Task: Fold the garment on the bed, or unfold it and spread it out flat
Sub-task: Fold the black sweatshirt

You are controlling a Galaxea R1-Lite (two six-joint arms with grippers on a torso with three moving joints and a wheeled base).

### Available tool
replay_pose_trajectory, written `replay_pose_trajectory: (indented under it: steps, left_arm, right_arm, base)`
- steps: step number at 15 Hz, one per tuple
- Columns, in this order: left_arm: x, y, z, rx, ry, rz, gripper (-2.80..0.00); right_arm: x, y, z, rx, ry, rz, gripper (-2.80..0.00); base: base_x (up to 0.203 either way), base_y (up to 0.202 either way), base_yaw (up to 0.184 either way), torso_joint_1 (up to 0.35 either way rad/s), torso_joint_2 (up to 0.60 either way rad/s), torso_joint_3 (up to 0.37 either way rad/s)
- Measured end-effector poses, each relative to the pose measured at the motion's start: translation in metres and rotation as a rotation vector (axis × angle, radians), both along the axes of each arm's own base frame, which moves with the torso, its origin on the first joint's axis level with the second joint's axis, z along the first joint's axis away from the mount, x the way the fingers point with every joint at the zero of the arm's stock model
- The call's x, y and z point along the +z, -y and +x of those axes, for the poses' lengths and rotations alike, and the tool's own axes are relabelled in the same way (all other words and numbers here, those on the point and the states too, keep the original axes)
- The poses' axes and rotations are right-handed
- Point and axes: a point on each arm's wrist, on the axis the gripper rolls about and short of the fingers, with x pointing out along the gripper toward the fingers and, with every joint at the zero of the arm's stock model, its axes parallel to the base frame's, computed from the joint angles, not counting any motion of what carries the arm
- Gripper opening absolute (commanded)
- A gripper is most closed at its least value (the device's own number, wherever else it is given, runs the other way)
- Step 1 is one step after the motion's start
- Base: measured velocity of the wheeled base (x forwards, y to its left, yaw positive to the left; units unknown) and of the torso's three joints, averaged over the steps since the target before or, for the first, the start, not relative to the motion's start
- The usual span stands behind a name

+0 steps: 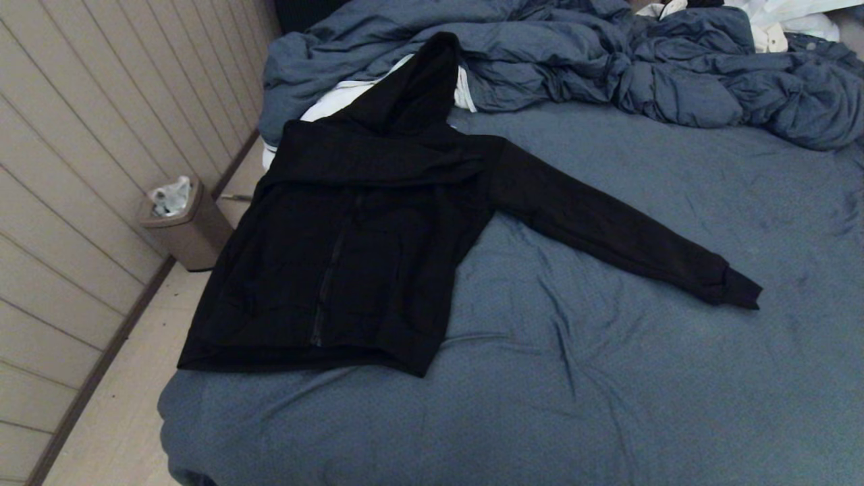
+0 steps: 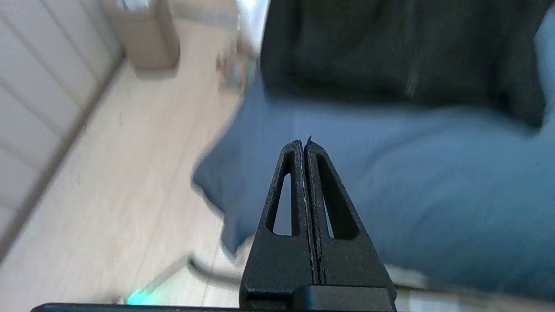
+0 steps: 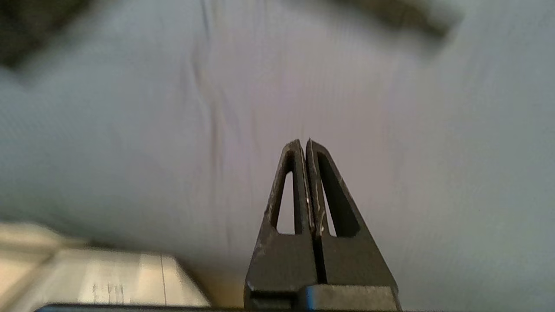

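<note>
Black garment (image 1: 358,236) flat on slate-blue bed (image 1: 607,378), one sleeve outstretched; left pincer (image 2: 305,143) and right pincer (image 3: 305,143) both clenched, empty, above the sheet.

Beige panelled wall (image 1: 81,169), pale wood floor (image 1: 128,405), tan bin (image 1: 185,226) beside the wall.

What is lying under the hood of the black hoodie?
A white cloth shows beneath the hoodie at its hood, resting on the blue duvet. How far it extends underneath is hidden.
</note>
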Motion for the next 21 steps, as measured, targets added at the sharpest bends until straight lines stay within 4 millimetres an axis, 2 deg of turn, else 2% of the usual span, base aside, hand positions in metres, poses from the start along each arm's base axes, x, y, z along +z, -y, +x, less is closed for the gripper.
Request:
replay_pose_trajectory:
  steps: [3,6,9,12,14,16,18,20,21]
  left_arm:
    - [0.038,0.000,-0.011,0.000,0.010,0.002,-2.80]
    - [0.089,0.000,-0.008,-0.003,0.000,0.000,-2.80]
    - [0.140,0.000,0.019,-0.010,-0.055,-0.004,-2.80]
    - [0.172,0.000,0.065,-0.022,-0.184,-0.010,-2.80]
    - [0.179,0.002,0.100,-0.084,-0.315,-0.026,-2.80]
    - [0.172,0.003,0.133,-0.171,-0.462,-0.059,-2.80]
    - [0.159,0.001,0.167,-0.249,-0.594,-0.126,-2.80]
    - [0.140,-0.014,0.199,-0.295,-0.702,-0.233,-2.80]
    - [0.131,-0.027,0.212,-0.318,-0.733,-0.295,-2.53]
  right_arm:
    - [0.053,-0.001,-0.016,0.049,0.064,0.004,-2.80]
    - [0.110,-0.002,-0.012,0.088,0.068,0.043,-2.80]
    - [0.168,-0.002,0.021,0.121,0.005,0.139,-2.80]
    - [0.208,-0.005,0.086,0.131,-0.128,0.264,-2.80]
    - [0.218,-0.009,0.140,0.131,-0.271,0.348,-2.80]
    - [0.213,-0.024,0.186,0.172,-0.458,0.429,-2.80]
    - [0.196,-0.053,0.222,0.260,-0.665,0.478,-2.80]
    - [0.175,-0.083,0.250,0.323,-0.823,0.481,-2.80]
    - [0.166,-0.097,0.260,0.346,-0.879,0.472,-2.80]
  base:
    - [0.000,0.000,0.000,0.000,0.00,0.000]
    - [0.000,0.000,0.000,0.000,0.00,0.000]
    - [0.000,0.000,0.000,0.000,0.00,0.000]
    - [0.000,0.000,0.000,0.000,0.00,0.000]
    - [0.000,0.000,0.000,0.000,0.00,0.000]
    - [0.000,0.000,0.000,0.000,0.00,0.000]
    - [0.000,0.000,0.000,0.000,0.00,0.000]
    - [0.000,0.000,0.000,0.000,0.00,0.000]
    - [0.000,0.000,0.000,0.000,0.00,0.000]
